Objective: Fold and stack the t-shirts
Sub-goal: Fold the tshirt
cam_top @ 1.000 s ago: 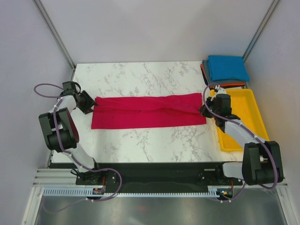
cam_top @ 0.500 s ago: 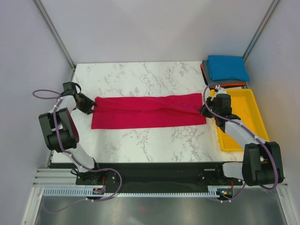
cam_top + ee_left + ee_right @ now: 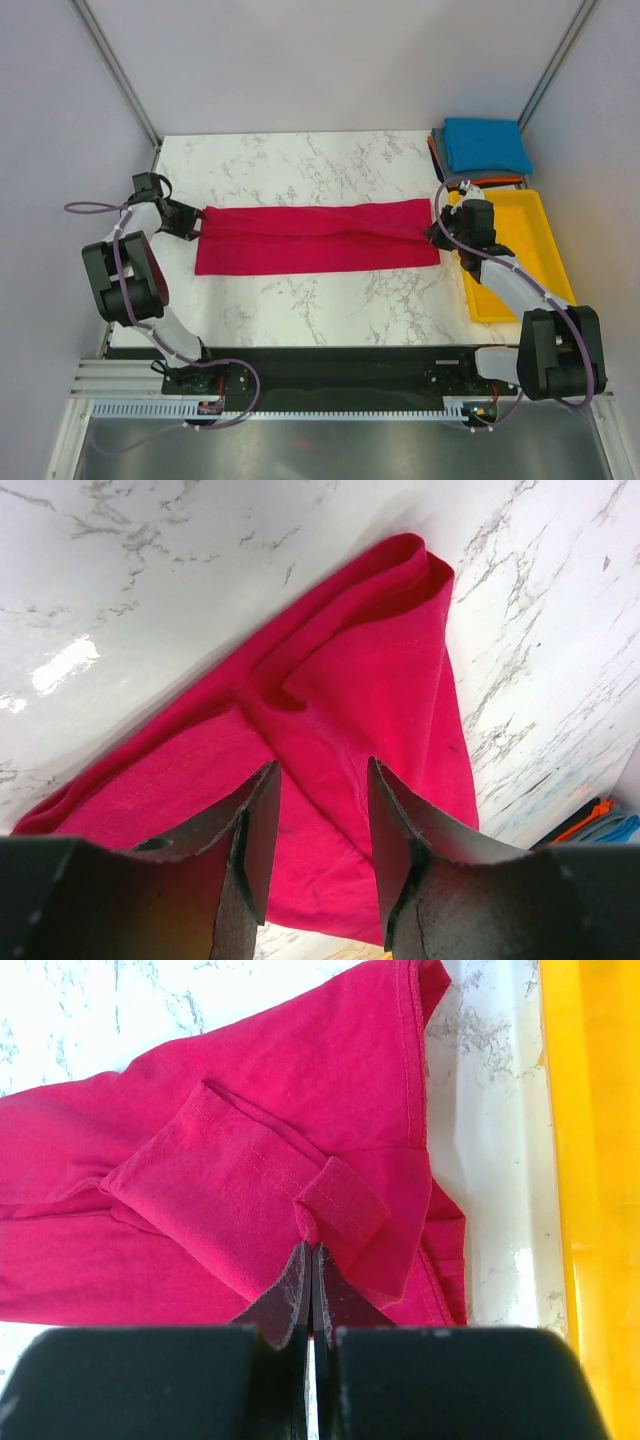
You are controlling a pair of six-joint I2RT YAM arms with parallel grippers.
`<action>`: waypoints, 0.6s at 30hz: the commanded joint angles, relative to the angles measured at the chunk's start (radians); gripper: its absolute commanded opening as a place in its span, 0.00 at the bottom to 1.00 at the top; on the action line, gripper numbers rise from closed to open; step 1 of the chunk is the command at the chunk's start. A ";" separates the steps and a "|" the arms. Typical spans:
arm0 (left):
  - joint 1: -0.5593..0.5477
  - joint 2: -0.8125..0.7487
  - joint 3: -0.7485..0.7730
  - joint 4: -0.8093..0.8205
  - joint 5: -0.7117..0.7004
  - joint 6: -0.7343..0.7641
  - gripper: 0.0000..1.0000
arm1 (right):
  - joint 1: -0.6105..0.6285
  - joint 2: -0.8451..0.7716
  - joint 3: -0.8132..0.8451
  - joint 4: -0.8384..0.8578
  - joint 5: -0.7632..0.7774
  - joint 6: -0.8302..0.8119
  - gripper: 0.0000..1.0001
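I have the crimson t-shirt [image 3: 315,237] laid out as a long band across the middle of the marble bench [image 3: 300,160], folded lengthwise, with one arm at each end of it.

My left arm doubles back along the left edge of the bench, elbow low and tucked near that edge. Its wrist is turned to the right, so the left gripper [image 3: 190,228] meets the shirt's left end. In the left wrist view its fingers are spread apart, and red cloth shows in the gap and beneath both tips. I cannot tell whether the pads touch the fabric.

My right arm reaches forward from its base, its forearm crossing above the near left part of the yellow tray [image 3: 545,262]. Its wrist is dropped low at the shirt's right end. The right gripper [image 3: 311,1252] is pressed together, pinching a small raised fold of the crimson cloth next to the hemmed sleeve.

In the far right corner, just beyond the tray, a folded blue t-shirt [image 3: 486,145] tops a pile. Dark grey and orange edges show beneath it.
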 commanded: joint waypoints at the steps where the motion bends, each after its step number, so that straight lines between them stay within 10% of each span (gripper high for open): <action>1: -0.004 0.023 0.040 -0.007 -0.034 -0.051 0.47 | 0.003 -0.020 0.025 0.021 -0.010 0.002 0.00; 18: -0.039 0.129 0.104 -0.002 -0.043 -0.042 0.36 | 0.002 -0.030 0.029 0.017 -0.005 -0.005 0.00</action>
